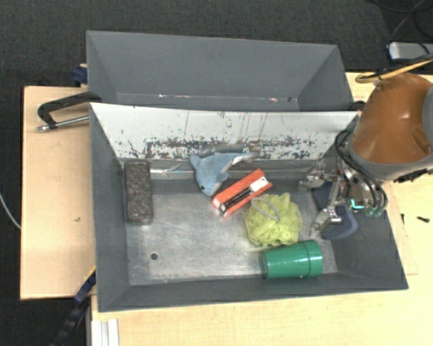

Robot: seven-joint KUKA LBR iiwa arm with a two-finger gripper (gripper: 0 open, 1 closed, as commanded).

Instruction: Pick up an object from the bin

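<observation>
Your gripper (329, 209) sits low by the right wall of the bin (187, 240), over a dark blue thing (341, 228). You cannot tell how far it is open. Just left lies a yellow puff (274, 220), with a green cup (292, 259) on its side nearer you.

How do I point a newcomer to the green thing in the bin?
Start at the grey metal bin's near wall, towards its right end. There a smooth green cylinder lies on its side, just below the yellow-green mesh puff. It alone is smooth, solid green and round-bodied.
</observation>
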